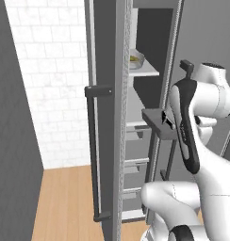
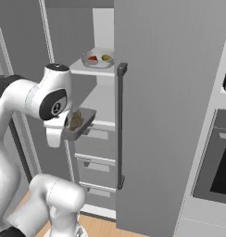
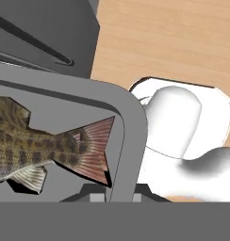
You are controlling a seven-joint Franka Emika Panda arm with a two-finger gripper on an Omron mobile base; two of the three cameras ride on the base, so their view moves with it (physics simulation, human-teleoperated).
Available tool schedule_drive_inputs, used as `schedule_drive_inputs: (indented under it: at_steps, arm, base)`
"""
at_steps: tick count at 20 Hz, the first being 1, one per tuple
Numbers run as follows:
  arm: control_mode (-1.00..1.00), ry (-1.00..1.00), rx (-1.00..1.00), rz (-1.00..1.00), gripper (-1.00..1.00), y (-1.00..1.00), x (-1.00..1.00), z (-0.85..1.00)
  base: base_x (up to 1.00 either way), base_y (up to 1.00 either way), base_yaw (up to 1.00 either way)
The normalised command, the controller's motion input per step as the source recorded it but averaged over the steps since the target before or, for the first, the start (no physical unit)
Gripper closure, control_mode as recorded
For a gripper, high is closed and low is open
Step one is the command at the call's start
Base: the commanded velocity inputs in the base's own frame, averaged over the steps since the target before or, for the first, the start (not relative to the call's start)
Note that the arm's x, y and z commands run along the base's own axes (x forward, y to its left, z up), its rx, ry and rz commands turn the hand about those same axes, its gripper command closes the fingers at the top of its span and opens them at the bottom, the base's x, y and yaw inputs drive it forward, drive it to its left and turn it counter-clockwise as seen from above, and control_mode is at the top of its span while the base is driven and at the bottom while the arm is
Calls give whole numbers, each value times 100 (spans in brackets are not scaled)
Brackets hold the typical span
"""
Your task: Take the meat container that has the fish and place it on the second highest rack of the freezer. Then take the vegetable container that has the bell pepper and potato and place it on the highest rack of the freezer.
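My gripper (image 1: 168,120) is shut on the rim of the meat container (image 1: 156,123), a grey rectangular tray held level in front of the open freezer (image 2: 101,106). The fish (image 2: 76,120) lies inside the tray (image 2: 84,123). In the hand view its reddish tail (image 3: 91,150) points at the tray's rounded corner (image 3: 135,127), close above the fingertips (image 3: 95,196). Higher up, the vegetable container (image 2: 98,60) rests on an upper pale shelf (image 2: 91,69), holding the red bell pepper (image 2: 92,58) and the potato (image 2: 106,57). From the left it shows as a clear bowl (image 1: 137,59).
One open freezer door (image 1: 107,117) with a long bar handle (image 1: 92,150) stands left of the arm. The other door (image 2: 166,115) and its handle (image 2: 119,125) stand to the right. Drawers (image 2: 94,162) fill the lower freezer. A black oven (image 2: 221,157) is far right.
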Motion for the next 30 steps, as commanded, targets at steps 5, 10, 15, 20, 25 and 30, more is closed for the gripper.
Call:
schedule_drive_inputs:
  at_steps: [5, 10, 15, 20, 25, 30]
  arm:
    - [-100, -13, 2, 5, 100, 0, 96, -44]
    - [-100, -13, 0, 3, 100, 0, 100, -43]
    - [-100, -9, 0, 1, 100, 0, 100, -49]
    - [-100, -3, 1, 1, 100, 0, 100, -29]
    - [-100, 0, 5, 2, 100, 0, 100, -2]
    - [-100, 2, 6, 0, 100, 0, 100, -19]
  base:
    - [0, 0, 0]
    - [0, 0, 0]
    - [0, 0, 0]
    - [0, 0, 0]
    - [0, 0, 0]
    - [0, 0, 0]
